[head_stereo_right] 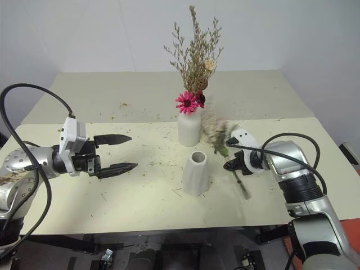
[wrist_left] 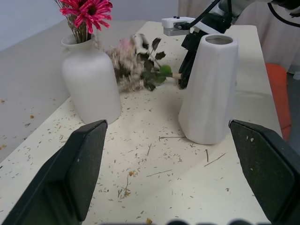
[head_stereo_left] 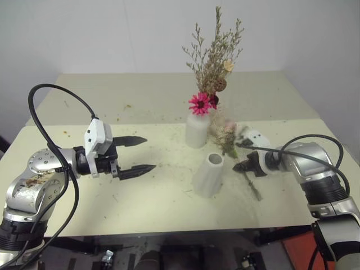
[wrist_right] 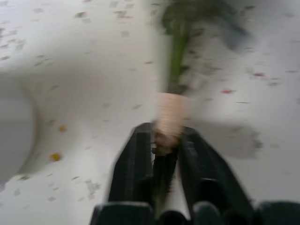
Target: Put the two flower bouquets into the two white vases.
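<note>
The right gripper (wrist_right: 166, 143) is clamped on the taped stem of the pale pink and cream bouquet (head_stereo_left: 226, 136), which lies low over the table (head_stereo_left: 140, 208) toward its right edge. Its long axis runs from stem ends at the near edge to blooms pointing at the far edge, beside the bottle-shaped vase (head_stereo_left: 197, 129) holding the magenta daisy bouquet (head_stereo_left: 209, 73). The cone vase (head_stereo_left: 209, 175) stands upright, empty. The left gripper (head_stereo_left: 138, 153) hovers with fingers apart.

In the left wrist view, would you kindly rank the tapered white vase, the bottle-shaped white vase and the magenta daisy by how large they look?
1. Tapered white cone vase, largest.
2. Bottle-shaped white vase, somewhat smaller.
3. Magenta daisy, clearly smallest, partly cut off by the frame.
</note>
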Controlling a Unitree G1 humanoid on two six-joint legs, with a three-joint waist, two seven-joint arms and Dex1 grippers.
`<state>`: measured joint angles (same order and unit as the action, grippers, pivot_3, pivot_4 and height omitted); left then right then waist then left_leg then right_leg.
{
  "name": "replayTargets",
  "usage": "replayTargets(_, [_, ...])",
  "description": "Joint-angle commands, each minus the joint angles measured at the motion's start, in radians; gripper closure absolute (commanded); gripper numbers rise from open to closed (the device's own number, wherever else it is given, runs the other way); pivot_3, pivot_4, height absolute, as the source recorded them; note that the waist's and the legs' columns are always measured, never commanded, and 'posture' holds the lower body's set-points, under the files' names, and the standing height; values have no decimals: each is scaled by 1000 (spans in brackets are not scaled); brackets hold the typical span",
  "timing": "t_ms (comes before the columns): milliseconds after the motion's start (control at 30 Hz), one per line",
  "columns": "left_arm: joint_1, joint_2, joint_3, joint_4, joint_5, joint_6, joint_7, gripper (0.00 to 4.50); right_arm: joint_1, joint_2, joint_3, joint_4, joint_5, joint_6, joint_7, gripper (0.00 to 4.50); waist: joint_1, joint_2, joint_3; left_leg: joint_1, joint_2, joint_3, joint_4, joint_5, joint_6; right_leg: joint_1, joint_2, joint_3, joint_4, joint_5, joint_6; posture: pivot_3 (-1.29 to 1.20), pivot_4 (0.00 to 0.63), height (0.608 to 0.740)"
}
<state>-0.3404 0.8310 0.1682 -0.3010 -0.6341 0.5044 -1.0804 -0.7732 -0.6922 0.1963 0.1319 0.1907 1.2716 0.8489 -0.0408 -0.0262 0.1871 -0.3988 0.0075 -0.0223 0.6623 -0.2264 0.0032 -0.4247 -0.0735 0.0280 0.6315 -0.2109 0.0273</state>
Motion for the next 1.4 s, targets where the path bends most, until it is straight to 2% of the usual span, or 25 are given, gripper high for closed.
replayTargets(33, [0,13,32,-35,-13,-9,4,0,-19,-8,-20,15,3,-16,-30,4332,0,0,0,0,0,0,0,0,0,0,0,0,0,0,0,0,150,740])
replayTargets(167, [-5,10,31,-28,-8,-15,2,0,-18,32,-116,52,-25,-49,-167,4333,1,0,0,1,0,0,0,0,0,1,0,0,0,0,0,0,150,740])
replayTargets(267, [-15,8,27,-17,-4,-20,-2,0,-25,98,-265,131,-68,-161,-387,4333,1,0,0,0,0,0,0,0,0,0,0,0,0,0,0,0,150,740])
replayTargets(367, [-27,8,20,-7,1,-25,-8,0,-18,147,-397,164,-93,-395,-579,4333,2,0,0,-1,0,0,0,0,0,-1,0,0,0,0,0,0,150,740])
replayTargets(433, [-39,8,15,3,4,-29,-14,0,-9,163,-477,149,-81,-613,-641,4333,3,0,0,-1,-1,0,0,0,0,-1,-1,0,0,0,0,0,150,740])
replayTargets(567, [-56,10,13,23,9,-36,-28,0,-29,186,-601,81,5,-815,-665,4333,1,0,0,-1,0,0,0,0,0,-1,0,0,0,0,0,0,150,740])
replayTargets(633, [-67,11,20,31,3,-35,-35,0,-40,187,-656,12,85,-810,-638,4333,0,0,0,-1,0,0,0,0,0,-1,0,1,0,0,0,0,150,740])
replayTargets(800, [-94,7,60,36,-51,-17,-47,0,25,209,-800,-245,471,-740,-451,4333,-1,0,0,-1,1,1,0,0,0,-1,1,1,0,0,0,0,150,740])
replayTargets(933, [-69,36,74,19,-81,-4,-93,0,81,235,-811,-399,677,-723,-394,4333,-3,0,0,0,4,0,0,0,0,1,2,1,0,0,0,0,150,740])
replayTargets(1167, [13,95,132,-15,-130,13,-141,0,145,277,-700,-588,972,-669,-372,4333,-4,0,0,4,8,4,0,0,0,1,8,6,1,1,-1,0,150,740])
replayTargets(1300, [34,114,146,-26,-138,17,-141,0,195,321,-588,-606,924,-704,-364,4333,-2,0,0,5,8,4,0,0,0,1,9,7,1,1,-1,0,150,740])
replayTargets(1400, [44,113,151,-47,-142,25,-127,0,203,333,-551,-593,935,-708,-359,4333,1,0,0,5,8,6,0,0,0,1,9,8,1,1,-1,0,150,740])
